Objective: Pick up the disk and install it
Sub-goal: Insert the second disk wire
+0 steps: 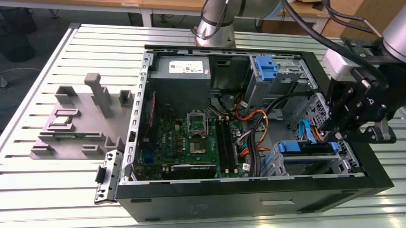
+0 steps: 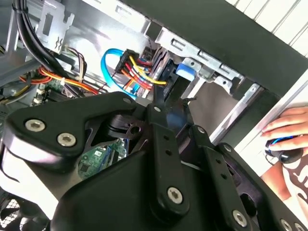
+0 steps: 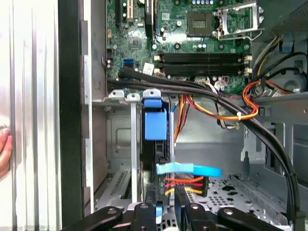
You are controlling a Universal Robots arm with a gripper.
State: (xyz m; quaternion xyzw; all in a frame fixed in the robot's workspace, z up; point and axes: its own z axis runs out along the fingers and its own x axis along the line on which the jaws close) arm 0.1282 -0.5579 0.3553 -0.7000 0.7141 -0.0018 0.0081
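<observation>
Install step underway: pincer (image 1: 355, 137) at case's (image 1: 254, 199) 4 o'clock corner, over drive bay; fingers' state can't tell. Disk (image 3: 155, 126) sits edge-on in bay, cables attached. Judged nearly seated.

Table (image 1: 57, 175): ribbed bare metal, dull sheen. Computer case (image 1: 254, 202): matt black outside, bare silvery sheet metal inside. Motherboard (image 1: 190, 142): green, matt. Disk (image 1: 307, 148) bracket: smooth blue plastic. Gripper (image 1: 355, 135): matt black.
</observation>
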